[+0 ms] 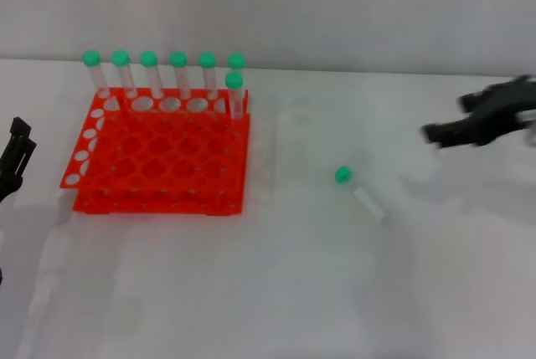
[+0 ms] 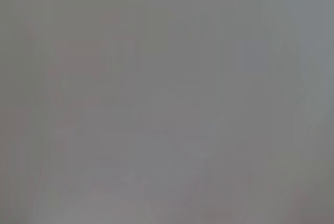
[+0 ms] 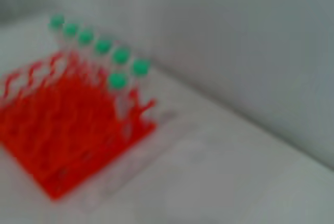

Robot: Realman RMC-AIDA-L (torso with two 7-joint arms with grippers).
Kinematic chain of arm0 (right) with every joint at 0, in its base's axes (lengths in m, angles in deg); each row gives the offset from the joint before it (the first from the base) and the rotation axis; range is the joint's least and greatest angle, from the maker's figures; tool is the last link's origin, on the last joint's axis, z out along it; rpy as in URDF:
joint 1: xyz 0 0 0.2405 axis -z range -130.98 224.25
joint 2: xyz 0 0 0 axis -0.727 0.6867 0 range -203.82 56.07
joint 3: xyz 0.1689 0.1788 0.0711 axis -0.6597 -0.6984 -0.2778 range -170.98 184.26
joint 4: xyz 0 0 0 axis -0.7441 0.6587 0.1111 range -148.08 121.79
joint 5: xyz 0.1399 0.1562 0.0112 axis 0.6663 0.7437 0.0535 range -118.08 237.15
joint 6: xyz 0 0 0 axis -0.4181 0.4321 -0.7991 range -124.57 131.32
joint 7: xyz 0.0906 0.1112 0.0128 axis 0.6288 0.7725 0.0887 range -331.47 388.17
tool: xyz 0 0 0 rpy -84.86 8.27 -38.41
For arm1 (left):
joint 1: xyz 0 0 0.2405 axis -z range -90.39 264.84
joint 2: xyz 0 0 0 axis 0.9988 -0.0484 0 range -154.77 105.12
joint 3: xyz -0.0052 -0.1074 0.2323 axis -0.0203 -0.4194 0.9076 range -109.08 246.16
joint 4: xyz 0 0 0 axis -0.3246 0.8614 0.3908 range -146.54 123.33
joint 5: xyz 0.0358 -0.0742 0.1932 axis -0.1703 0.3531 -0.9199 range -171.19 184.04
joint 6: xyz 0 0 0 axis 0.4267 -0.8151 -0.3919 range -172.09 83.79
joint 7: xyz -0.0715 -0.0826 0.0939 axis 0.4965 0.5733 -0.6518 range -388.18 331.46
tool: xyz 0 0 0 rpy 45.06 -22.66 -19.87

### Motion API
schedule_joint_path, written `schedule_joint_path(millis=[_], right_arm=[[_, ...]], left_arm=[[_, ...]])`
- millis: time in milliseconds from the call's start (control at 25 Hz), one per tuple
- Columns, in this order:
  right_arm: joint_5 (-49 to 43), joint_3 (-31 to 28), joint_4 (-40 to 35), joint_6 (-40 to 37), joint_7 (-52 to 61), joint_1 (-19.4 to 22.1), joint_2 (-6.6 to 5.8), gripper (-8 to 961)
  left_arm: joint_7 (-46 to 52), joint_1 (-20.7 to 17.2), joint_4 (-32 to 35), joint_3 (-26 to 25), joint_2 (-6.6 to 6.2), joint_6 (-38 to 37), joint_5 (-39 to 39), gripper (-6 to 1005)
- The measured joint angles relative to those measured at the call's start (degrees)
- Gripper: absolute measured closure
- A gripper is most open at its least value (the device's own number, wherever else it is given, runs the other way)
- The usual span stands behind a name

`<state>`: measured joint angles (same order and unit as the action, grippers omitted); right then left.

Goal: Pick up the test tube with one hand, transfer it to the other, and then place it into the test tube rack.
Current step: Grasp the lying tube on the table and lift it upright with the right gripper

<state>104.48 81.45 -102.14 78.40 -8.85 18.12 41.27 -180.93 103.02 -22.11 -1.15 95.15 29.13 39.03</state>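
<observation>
A clear test tube with a green cap lies on its side on the white table, right of centre. The orange-red rack stands at the left and holds several green-capped tubes along its back row. The rack also shows in the right wrist view. My right gripper hovers at the right edge, above and to the right of the lying tube, apart from it. My left gripper is at the far left edge, beside the rack. The left wrist view shows only grey.
The white table runs to a grey wall at the back. The rack's front rows of holes are open.
</observation>
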Motion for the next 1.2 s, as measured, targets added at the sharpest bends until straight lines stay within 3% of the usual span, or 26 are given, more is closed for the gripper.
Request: schedule_joint_path(millis=[200, 360, 560, 760, 1200], right_arm=[[-10.43, 13.83, -2.65, 3.31, 15.09, -5.88, 0.19, 227], [-13.27, 20.77, -1.65, 4.65, 22.65, -9.31, 0.34, 221], [-17.69, 28.21, 5.71, 5.69, 31.96, -15.25, 0.67, 223], [-17.80, 30.72, 14.96, 3.88, 35.67, -20.18, 1.04, 247], [-15.69, 31.13, 22.82, -1.43, 36.36, -21.59, 1.05, 327]], left_arm=[[0.00, 0.11, -0.05, 0.00, -0.02, -0.04, 0.00, 105], [0.00, 0.45, -0.05, 0.00, -0.06, -0.12, -0.03, 105], [0.00, 0.75, -0.06, -0.01, 0.00, -0.26, -0.21, 105], [0.00, 0.90, -0.13, 0.41, 0.00, -0.29, -0.94, 106], [0.00, 0.93, -0.13, 2.79, -0.09, -0.32, -0.95, 106]])
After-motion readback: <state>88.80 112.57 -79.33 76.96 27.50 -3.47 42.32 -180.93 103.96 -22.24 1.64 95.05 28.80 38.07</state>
